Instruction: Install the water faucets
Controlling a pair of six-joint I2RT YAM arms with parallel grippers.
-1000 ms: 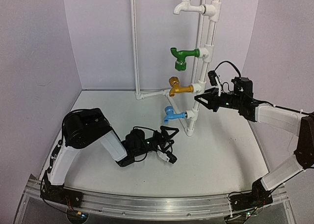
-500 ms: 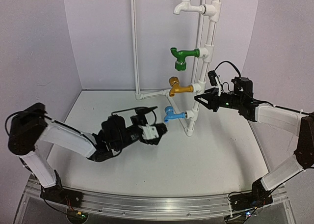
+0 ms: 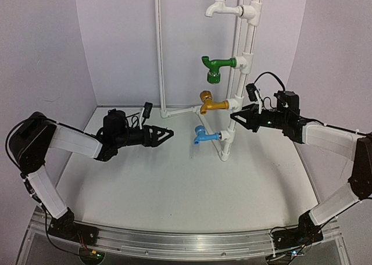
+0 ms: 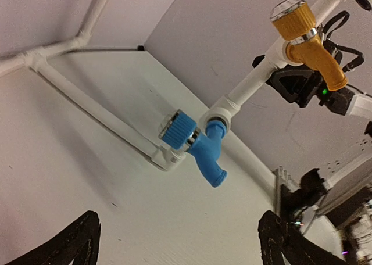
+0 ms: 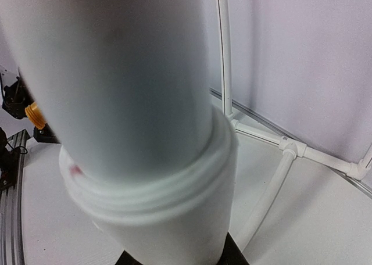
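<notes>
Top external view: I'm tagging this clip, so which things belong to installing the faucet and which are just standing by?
Job in hand: blue faucet at the lowest fitting; white pipe frame; left gripper, open and pointing at the faucet; right gripper, closed on the frame.
Standing by: white faucet, green faucet, gold faucet, all mounted higher up.

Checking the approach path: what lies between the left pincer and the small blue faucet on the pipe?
Nothing: the top view shows only bare table between the open left pincer and the blue faucet, and the left wrist view sees the faucet unobstructed.
</notes>
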